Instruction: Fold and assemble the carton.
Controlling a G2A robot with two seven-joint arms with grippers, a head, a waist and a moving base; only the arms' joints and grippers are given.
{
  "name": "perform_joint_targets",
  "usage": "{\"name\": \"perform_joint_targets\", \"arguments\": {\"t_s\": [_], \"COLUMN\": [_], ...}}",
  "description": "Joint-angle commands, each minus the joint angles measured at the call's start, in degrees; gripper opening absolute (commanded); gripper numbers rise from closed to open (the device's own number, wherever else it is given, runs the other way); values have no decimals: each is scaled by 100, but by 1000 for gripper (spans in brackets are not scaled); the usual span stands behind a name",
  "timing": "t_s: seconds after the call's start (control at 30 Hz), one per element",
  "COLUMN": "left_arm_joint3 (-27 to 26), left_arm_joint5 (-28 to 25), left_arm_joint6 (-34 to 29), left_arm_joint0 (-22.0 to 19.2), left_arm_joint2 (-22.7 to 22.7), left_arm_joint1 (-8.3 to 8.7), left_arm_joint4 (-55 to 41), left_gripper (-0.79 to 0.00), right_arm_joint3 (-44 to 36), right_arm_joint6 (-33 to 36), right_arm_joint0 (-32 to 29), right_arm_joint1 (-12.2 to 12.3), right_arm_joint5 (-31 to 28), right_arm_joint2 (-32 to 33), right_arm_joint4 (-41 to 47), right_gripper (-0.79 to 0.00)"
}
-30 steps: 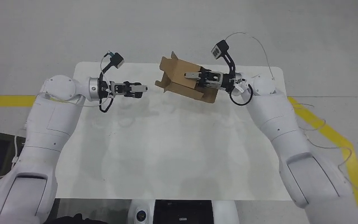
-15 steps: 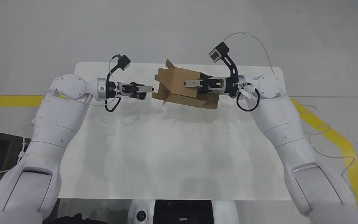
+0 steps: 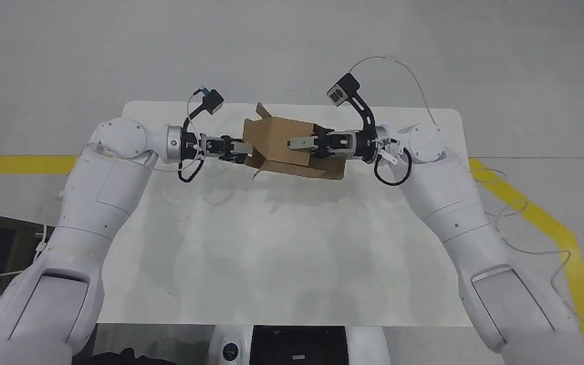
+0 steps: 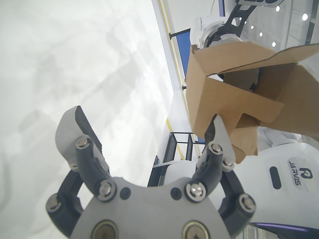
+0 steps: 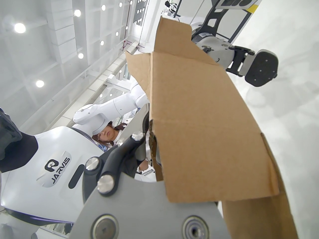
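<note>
Setting: We see a white bench [image 3: 274, 274] from above, with the robot's two arms stretched toward each other over its far half.

Task object: A brown corrugated cardboard carton [image 3: 274, 141] lies between the two arms, near the far edge of the bench. We judge that it is held up off the surface rather than resting on it.

Done so far: The carton is opened out into a hollow box shape, with its walls standing apart.

Left to do: The flaps at the end facing the left arm stick out loose at different angles, and none of them looks tucked or closed. We cannot tell how the other end stands. We judge the task to be at an early-to-middle stage, with the flaps not yet folded in and the ends not yet shut.

Right tool: The right tool [image 3: 304, 143] is pressed together on one wall of the carton, pinching the cardboard. Its wrist view shows one finger against the panel's edge. The other finger is hidden behind the cardboard.

Left tool: The left tool [image 4: 147, 126] is spread wide and holds nothing. One of its fingertips [image 4: 216, 128] touches the corner of an end flap, and the other stands apart from the carton.
</note>
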Motion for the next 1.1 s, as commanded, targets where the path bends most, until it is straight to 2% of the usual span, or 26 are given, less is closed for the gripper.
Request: {"name": "perform_joint_targets", "arguments": {"t_s": [0.0, 0.4, 1.07], "left_arm_joint3": [-1, 14, -95], "left_arm_joint5": [-1, -10, -16], "left_arm_joint6": [-15, -21, -159], "left_arm_joint0": [-6, -4, 46], "left_arm_joint2": [-3, -4, -53], "left_arm_joint1": [-2, -6, 17], "left_arm_joint4": [-25, -61, -139], "left_gripper": [0, 0, 0], "right_arm_joint3": [5, -11, 87], "right_arm_joint6": [6, 36, -54], "right_arm_joint0": [3, 69, 128], "right_arm_joint1": [-17, -106, -101], "right_arm_joint5": [7, 37, -54], "right_arm_joint2": [-56, -317, -287], "right_arm_joint4": [35, 173, 222], "right_gripper": [-785, -785, -785]}}
